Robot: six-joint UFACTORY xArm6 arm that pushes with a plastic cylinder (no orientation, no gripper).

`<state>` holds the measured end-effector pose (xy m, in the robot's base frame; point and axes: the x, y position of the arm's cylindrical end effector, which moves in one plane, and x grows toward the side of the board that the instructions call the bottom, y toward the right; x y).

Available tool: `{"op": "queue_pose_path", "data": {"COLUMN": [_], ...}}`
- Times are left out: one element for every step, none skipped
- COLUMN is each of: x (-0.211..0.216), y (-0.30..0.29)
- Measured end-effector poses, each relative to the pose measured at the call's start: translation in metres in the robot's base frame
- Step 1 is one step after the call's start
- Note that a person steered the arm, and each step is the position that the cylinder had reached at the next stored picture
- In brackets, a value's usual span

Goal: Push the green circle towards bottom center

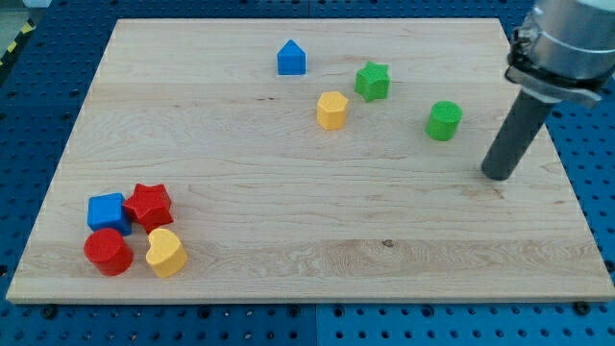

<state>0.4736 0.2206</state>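
The green circle is a short round block at the view's upper right on the wooden board. My tip rests on the board to the right of and below the green circle, a short gap apart from it. The dark rod rises up and to the right to the arm at the view's top right corner.
A green star, a yellow hexagon and a blue house-shaped block lie left of the green circle. At the bottom left a blue cube, red star, red circle and yellow heart are clustered.
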Motion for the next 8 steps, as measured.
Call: {"op": "queue_pose_path", "data": {"x": [-0.039, -0.066, -0.07, -0.07, -0.076, -0.08, -0.08, -0.081], "y": [-0.005, -0.02, -0.029, -0.029, -0.038, -0.057, -0.064, -0.088]}}
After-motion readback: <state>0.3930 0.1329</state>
